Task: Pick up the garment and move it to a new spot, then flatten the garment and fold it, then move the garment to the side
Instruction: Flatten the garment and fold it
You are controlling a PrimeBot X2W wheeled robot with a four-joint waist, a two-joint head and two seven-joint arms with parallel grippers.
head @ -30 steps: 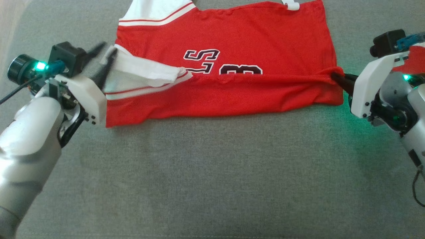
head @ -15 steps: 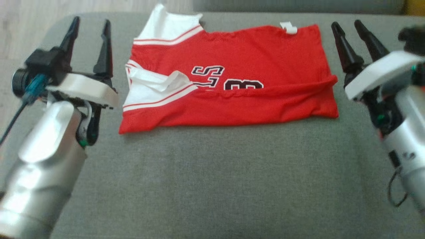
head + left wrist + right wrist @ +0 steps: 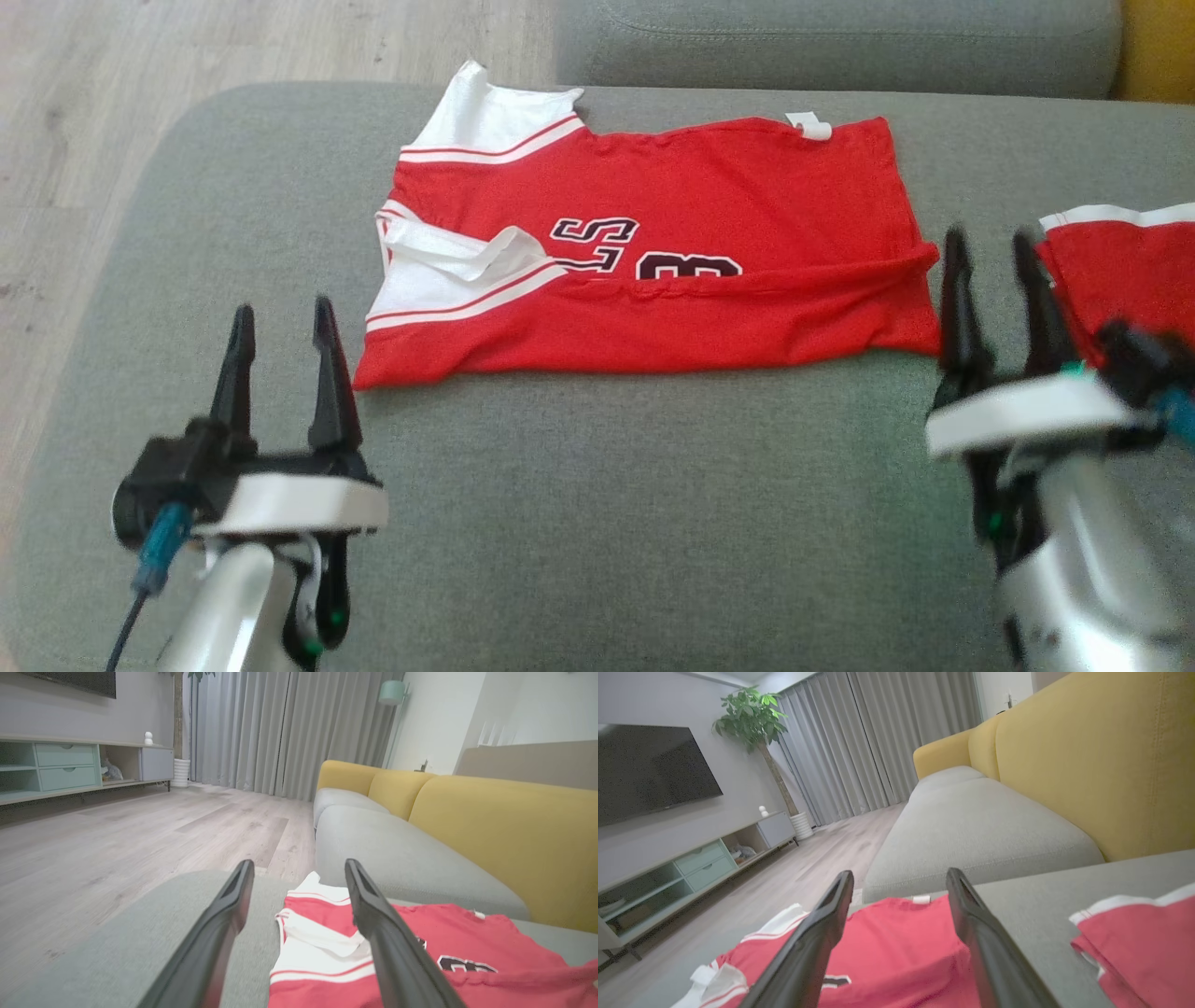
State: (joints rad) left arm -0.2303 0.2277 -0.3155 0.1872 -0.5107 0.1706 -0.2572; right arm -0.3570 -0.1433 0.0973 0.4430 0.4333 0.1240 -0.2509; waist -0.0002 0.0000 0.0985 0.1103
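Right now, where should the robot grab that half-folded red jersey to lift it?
Probably both ends of the near folded edge of the red jersey, left gripper at the left end, right gripper at the right, from the sides. That edge lies doubled on the grey cushion, so both layers should lift together.

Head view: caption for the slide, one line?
With left gripper and right gripper open, the part-folded jersey lies on the sofa; another red garment at right.

Garment (image 3: 709, 205) on sofa seat (image 3: 597, 523) w/ 2nd garment (image 3: 1130, 271) to R.
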